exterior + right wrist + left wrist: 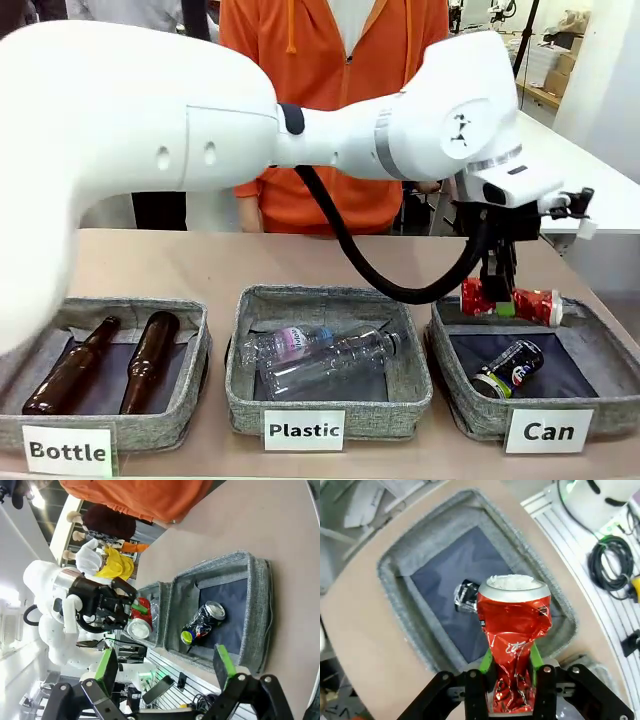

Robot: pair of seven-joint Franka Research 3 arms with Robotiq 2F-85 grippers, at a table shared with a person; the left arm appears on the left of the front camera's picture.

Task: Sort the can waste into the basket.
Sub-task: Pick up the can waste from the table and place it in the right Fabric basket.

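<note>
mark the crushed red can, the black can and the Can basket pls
crushed red can (514,625): left wrist view, dented red side below the silver top.
black can (508,367): front view, middle of its body.
Can basket (462,405): front view, grey front wall left of the label.

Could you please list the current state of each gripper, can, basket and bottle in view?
Left gripper: shut on the red can.
Red can: crushed, held above the Can basket.
Right gripper: open, empty.
Black can: lying in the Can basket.
Plastic basket: holds clear bottles.
Bottle basket: holds two brown bottles.
</note>
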